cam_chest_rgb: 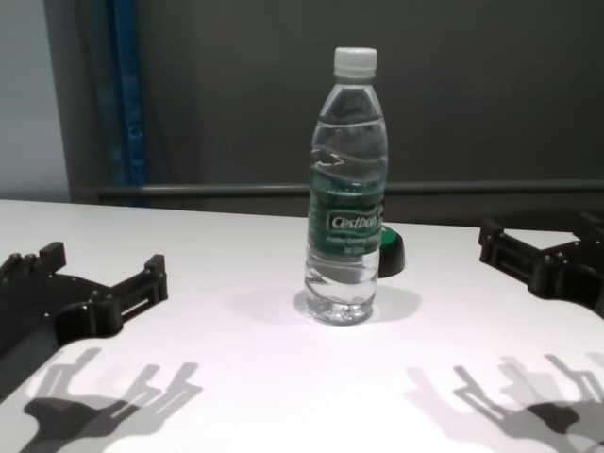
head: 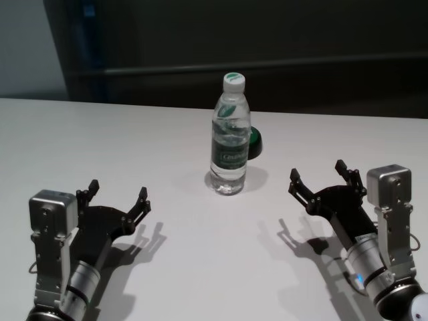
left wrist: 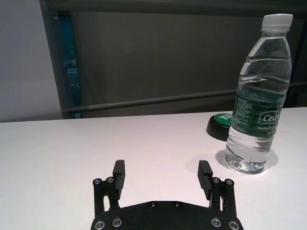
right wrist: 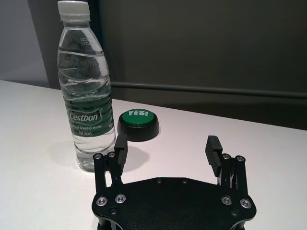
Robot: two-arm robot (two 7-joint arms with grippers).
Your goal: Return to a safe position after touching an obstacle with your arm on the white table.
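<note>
Head view: the white table [head: 200, 267] fills the scene from the near edge to the dark wall. The left arm lies at about 7 o'clock and the right arm at about 5 o'clock, both low over the tabletop and well apart from everything on it. The left gripper [head: 117, 196] has its fingers spread wide and holds nothing; the right gripper [head: 324, 177] is likewise spread and holds nothing. The bottle [head: 230, 137] stands upright near the table's centre, toward 12 o'clock from the midpoint between the grippers, with its white cap [head: 233, 81] on and a green label [head: 229, 152] round its middle. The puck [head: 255, 142], black with a green top, sits just behind the bottle at about 1 o'clock from it, partly hidden; whether they touch cannot be told.
</note>
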